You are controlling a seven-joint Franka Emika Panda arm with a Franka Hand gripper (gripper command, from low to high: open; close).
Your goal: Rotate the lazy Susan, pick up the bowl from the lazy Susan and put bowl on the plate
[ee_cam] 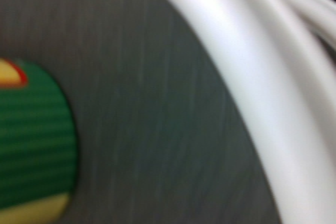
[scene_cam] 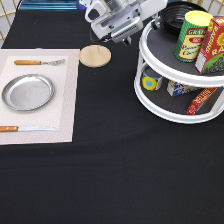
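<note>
Right now the gripper sits at the exterior view's top, in the air to the left of the bowl, which is on the top tier of the lazy Susan beside a green can. The jaws are apart. Over at the exterior view's left, the plate lies bare on its placemat, so the transfer isn't done.

Arm: white/grey housing w/ black joints, boxy silver-grey wrist block
</note>
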